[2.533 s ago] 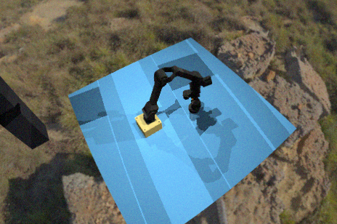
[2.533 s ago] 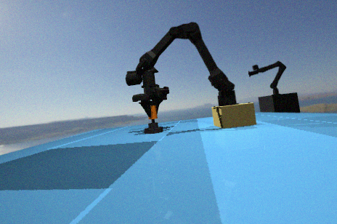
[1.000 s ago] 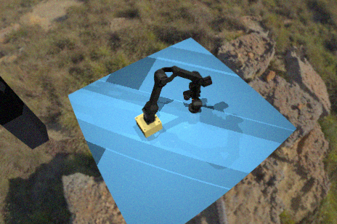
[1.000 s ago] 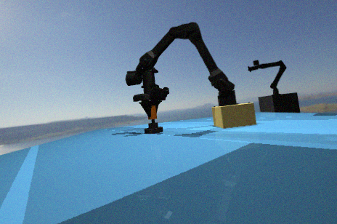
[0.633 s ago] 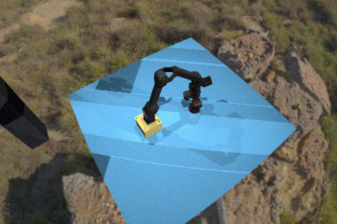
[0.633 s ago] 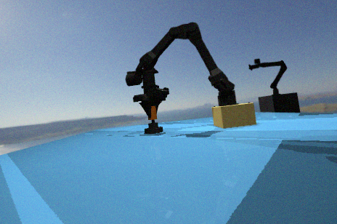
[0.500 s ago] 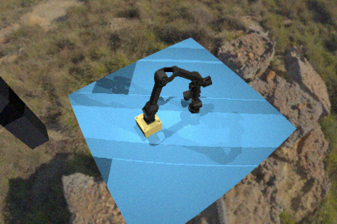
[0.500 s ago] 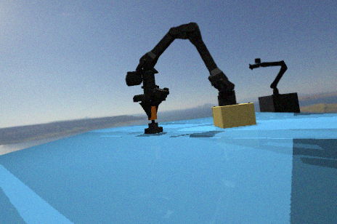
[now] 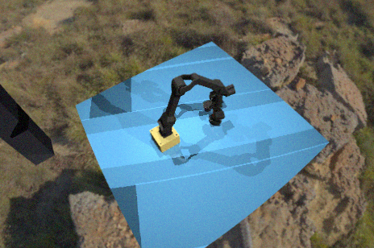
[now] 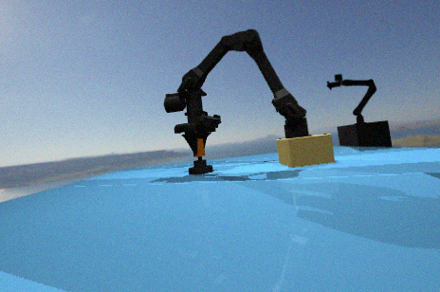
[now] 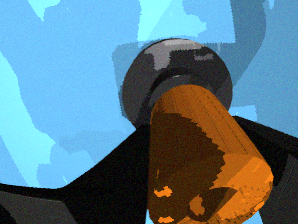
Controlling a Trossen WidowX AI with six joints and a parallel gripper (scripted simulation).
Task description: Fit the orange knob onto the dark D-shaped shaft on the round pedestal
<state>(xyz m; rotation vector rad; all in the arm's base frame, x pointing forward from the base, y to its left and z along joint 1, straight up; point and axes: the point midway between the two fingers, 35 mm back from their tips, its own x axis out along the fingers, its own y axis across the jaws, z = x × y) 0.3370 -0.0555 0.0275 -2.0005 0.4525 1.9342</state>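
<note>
The orange knob (image 10: pixel 200 147) (image 11: pixel 200 135) is held upright between the fingers of my gripper (image 10: pixel 197 152) (image 11: pixel 190 128), which is shut on it. The dark round pedestal (image 10: pixel 200 170) (image 11: pixel 136 85) (image 9: pixel 215 122) stands on the blue table, directly below the knob. In the exterior view a gap shows between the knob's lower end and the pedestal, with a short dark piece of the shaft (image 10: pixel 200 158) in it. In the wrist view the knob hides the shaft, and its lower end overlaps the pedestal's middle. The shaft's flat side cannot be seen. In the top view the knob cannot be made out.
The arm rises from a yellow base block (image 9: pixel 164 138) (image 10: pixel 305 151) on the blue table (image 9: pixel 173 205) (image 10: pixel 142 237). A second dark arm on a black block (image 10: pixel 365 134) stands farther back in the exterior view. Shadows of the arm fall across the table.
</note>
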